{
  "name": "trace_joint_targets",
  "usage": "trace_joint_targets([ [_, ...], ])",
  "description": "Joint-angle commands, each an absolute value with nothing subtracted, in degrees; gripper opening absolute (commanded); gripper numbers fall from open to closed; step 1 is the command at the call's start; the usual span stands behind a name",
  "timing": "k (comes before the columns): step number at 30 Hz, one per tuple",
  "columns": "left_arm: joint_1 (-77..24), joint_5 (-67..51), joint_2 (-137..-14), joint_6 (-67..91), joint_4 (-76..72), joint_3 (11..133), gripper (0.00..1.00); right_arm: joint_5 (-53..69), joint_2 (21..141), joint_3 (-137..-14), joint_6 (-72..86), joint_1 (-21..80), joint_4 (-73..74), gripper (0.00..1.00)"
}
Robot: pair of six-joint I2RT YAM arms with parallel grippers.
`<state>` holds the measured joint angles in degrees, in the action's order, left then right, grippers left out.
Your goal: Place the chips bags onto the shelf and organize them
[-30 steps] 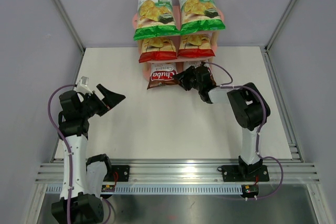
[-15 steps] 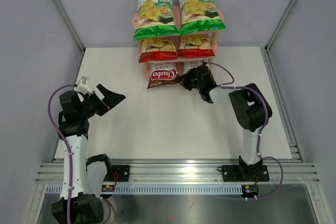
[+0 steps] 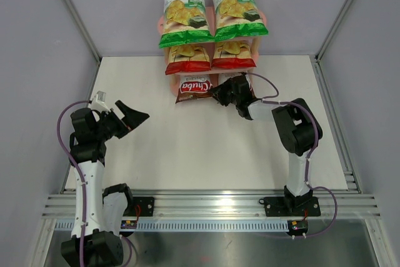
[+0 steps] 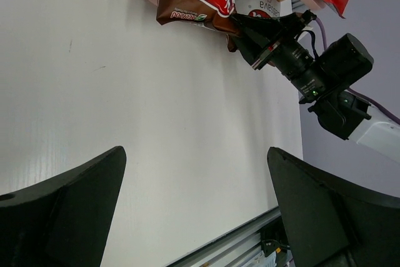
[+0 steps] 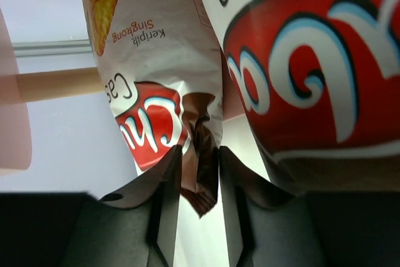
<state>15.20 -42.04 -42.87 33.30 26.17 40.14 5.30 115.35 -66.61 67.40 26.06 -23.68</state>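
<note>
Nudging the last dark brown bag (image 5: 156,92) square onto the bottom board of the shelf (image 3: 160,26) looks like the step in hand, and it wants a light touch. The right jaws stand narrow, one finger on each side of that bag's crinkled bottom seam, low at the shelf's front; whether they pinch the seam or merely flank it I cannot tell. A good move would push straight ahead of the jaws until the bag lines up with the other brown bag (image 5: 312,79) just beside them, then let go without dragging the seam outward. The red bags (image 3: 186,57) and green bags (image 3: 184,14) sit on the boards above the jaws, so lifting too soon could knock them. The left jaws are wide apart and empty over the worktop (image 3: 187,148), the shelf well ahead of them. From above, the right arm (image 3: 294,129) covers most of its bag, and the wrist view cuts off both brown bags' far ends, so how deep they sit is unclear.
</note>
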Motion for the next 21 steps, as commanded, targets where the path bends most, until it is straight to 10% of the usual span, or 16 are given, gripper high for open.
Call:
trace_joint_targets([
  [1,14.94,-40.52,-42.63,31.56,26.36,42.80,0.99,3.69,109.70,-64.96,66.71,25.31,-24.87,0.38],
  [21,10.46,-14.67,-43.59,17.23,34.63,50.10,0.99,-9.74,65.06,-49.30,38.08,24.70,4.37,0.83],
])
